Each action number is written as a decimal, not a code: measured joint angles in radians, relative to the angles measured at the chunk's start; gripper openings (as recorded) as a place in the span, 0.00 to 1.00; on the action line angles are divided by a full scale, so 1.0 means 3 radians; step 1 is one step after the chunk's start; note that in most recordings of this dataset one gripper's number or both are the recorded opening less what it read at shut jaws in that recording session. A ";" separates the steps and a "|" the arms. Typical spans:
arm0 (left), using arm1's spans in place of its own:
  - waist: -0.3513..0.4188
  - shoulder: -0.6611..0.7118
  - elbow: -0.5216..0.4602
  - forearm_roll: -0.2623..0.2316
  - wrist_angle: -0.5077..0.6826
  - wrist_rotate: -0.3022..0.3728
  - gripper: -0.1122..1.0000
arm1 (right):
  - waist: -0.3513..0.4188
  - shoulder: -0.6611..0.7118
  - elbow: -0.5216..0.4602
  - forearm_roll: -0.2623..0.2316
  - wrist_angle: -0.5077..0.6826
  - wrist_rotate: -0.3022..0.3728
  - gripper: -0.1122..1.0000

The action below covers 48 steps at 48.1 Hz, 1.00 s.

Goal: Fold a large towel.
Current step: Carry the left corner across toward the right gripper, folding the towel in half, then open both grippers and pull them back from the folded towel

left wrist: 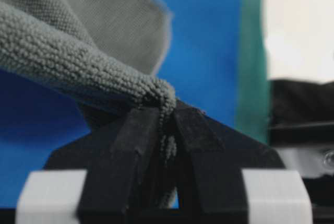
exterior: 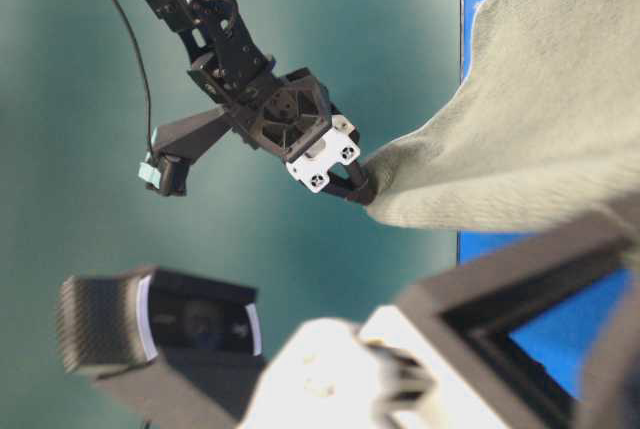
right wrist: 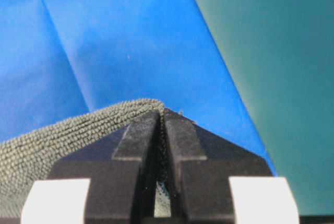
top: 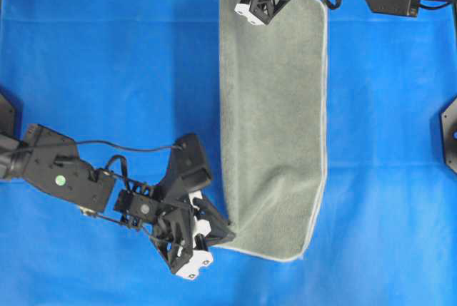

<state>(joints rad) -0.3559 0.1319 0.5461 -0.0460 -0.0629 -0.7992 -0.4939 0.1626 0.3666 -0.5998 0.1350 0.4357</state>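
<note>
- Both holds are thin pinches on corners: the left gripper (top: 214, 229) has its fingers (left wrist: 136, 145) clamped on a bunched tip of the large towel (top: 275, 106), and the right gripper (top: 251, 8) has its fingers (right wrist: 134, 145) closed tight on the towel's edge; I judge that a sharp pull could slide either corner out
- If one corner slips, the lifted half would likely drop in a heap and the fold would land crooked
- If the two arms travel unevenly, the long side between them may sag or twist, so the hems would not meet
- The towel lies as a long strip from the top centre of the overhead view down to lower centre, on the blue tabletop (top: 107, 56)
- It is grey-green and nubbly, with a pale stitched hem down its right side and along the bottom
- Its lower left corner is drawn into a point at the left gripper, with soft creases fanning from it
</note>
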 measured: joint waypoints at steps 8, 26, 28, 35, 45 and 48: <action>0.0005 0.0031 -0.0112 0.0020 0.0261 0.0010 0.26 | -0.0005 0.0000 -0.0005 -0.0005 -0.0026 -0.0046 0.37; -0.0092 -0.0389 -0.0020 0.0031 0.0634 0.0056 0.77 | -0.0046 -0.0256 0.0087 -0.0164 0.0010 -0.0112 0.66; -0.0092 -0.0476 0.0020 0.0036 0.0675 0.0061 0.76 | -0.0036 -0.0378 0.0153 -0.0164 0.0026 -0.0112 0.65; -0.0051 -0.0833 0.0199 0.0072 0.0752 0.0138 0.76 | 0.0056 -0.0966 0.0501 -0.0164 0.0107 -0.0092 0.65; 0.0041 -0.1468 0.0460 0.0082 0.0711 0.0568 0.76 | 0.0409 -0.1943 0.1145 -0.0077 0.0118 -0.0072 0.65; 0.0102 -0.1590 0.0552 0.0082 0.0654 0.0711 0.76 | 0.0522 -0.2275 0.1350 0.0026 0.0118 -0.0072 0.65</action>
<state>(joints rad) -0.3252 -0.3451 0.7118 -0.0215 0.1335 -0.5860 -0.3375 -0.5200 0.7716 -0.5921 0.1703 0.4142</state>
